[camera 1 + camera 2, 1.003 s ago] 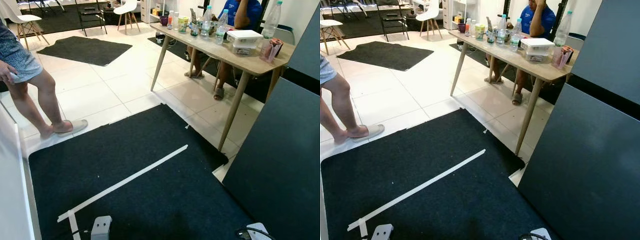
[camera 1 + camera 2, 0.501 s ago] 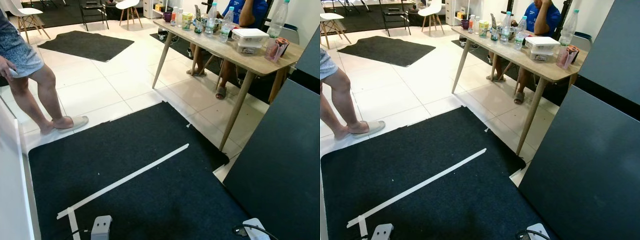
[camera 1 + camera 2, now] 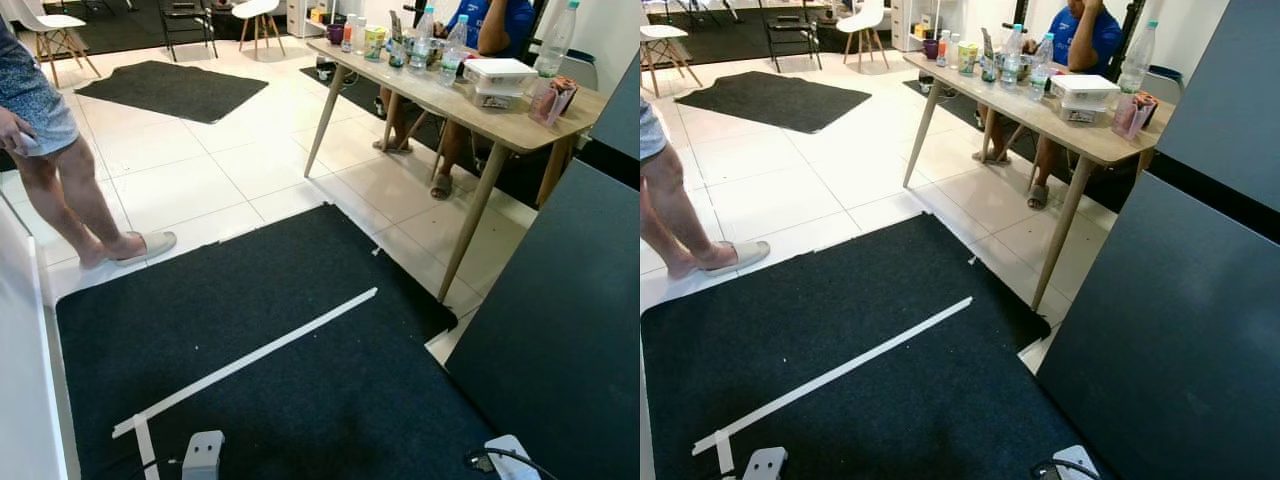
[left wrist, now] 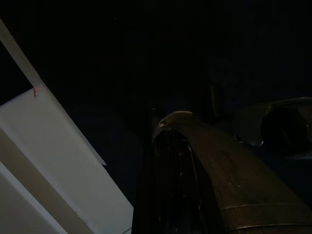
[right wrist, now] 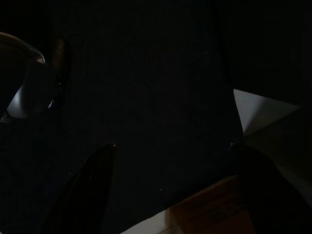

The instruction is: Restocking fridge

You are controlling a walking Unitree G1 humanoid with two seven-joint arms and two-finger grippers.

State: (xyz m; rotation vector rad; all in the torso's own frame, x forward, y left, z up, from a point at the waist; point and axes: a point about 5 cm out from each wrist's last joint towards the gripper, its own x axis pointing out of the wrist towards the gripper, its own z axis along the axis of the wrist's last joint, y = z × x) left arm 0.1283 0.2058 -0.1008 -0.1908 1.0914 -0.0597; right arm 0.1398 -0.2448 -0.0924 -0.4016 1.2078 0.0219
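Water bottles [image 3: 424,22], small drink cartons [image 3: 373,40] and a lidded clear food box [image 3: 489,80] stand on a wooden table [image 3: 500,125] ahead on my right. A tall dark fridge panel [image 3: 560,330] rises close at my right. Both arms hang low over the black mat: the left arm's grey end [image 3: 203,455] and the right arm's end [image 3: 510,455] peek in at the bottom edge. In the dark left wrist view the left gripper [image 4: 163,122] looks shut with nothing in it. The right gripper [image 5: 171,146] is open and empty above the mat.
A black mat [image 3: 260,350] with white tape lines [image 3: 250,360] lies underfoot. A person's legs [image 3: 60,190] stand at the left on the tiles, next to a white panel [image 3: 20,380]. Another person in blue [image 3: 1080,30] sits behind the table. Chairs [image 3: 50,35] and another mat [image 3: 170,90] lie farther back.
The camera has shifted slightly, so the table sits a little higher in view. The standing person has stayed in about the same spot. Both arms stay hanging.
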